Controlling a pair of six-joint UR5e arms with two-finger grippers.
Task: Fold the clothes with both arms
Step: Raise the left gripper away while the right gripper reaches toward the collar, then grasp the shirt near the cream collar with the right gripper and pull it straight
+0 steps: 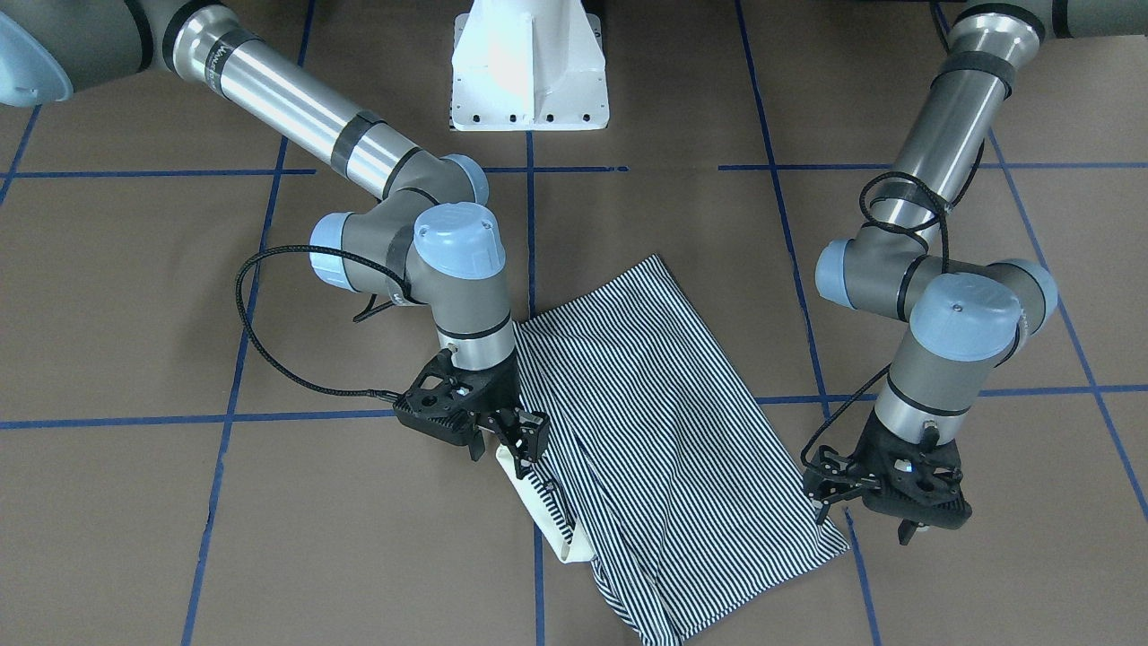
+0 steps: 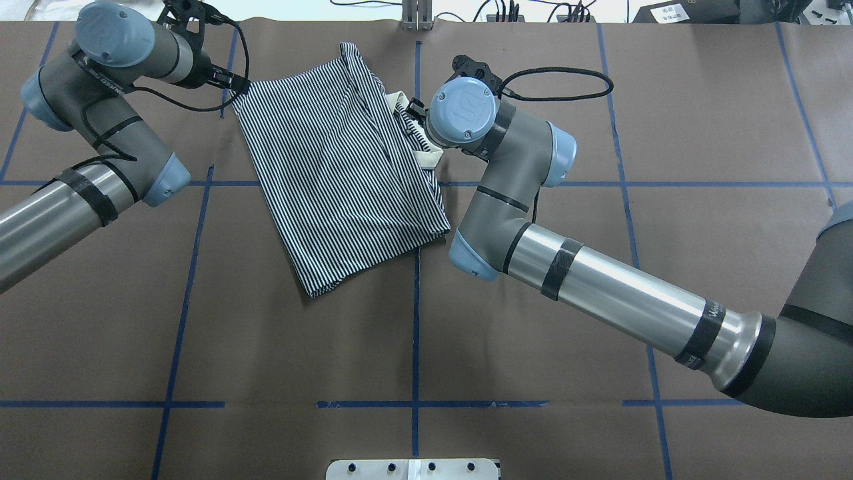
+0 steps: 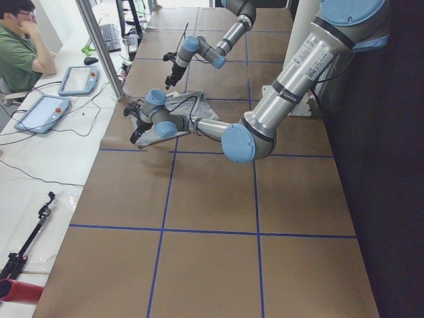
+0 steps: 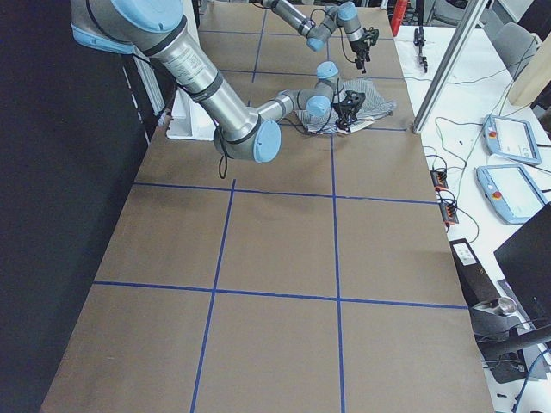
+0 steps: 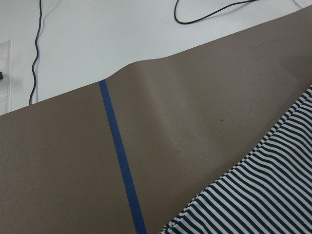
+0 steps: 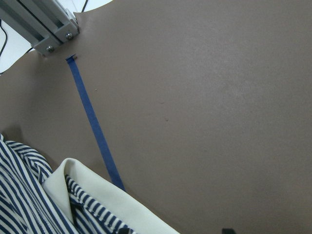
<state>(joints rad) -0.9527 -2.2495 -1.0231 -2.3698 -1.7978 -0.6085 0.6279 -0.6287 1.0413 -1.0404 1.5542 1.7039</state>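
Meanwhile, a striped shirt (image 1: 646, 404) lies folded on the brown table (image 1: 269, 538).
The right gripper (image 1: 502, 449), fingers apart, hangs over the cream collar (image 1: 574, 545); the left gripper (image 1: 863, 525), likewise spread, sits just beside the opposite corner.

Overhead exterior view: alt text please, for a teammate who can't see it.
A striped polo shirt, partly folded, lies askew on the brown table. The left tool is at its far left corner; the right tool, mostly hidden under its wrist, is at the cream collar.
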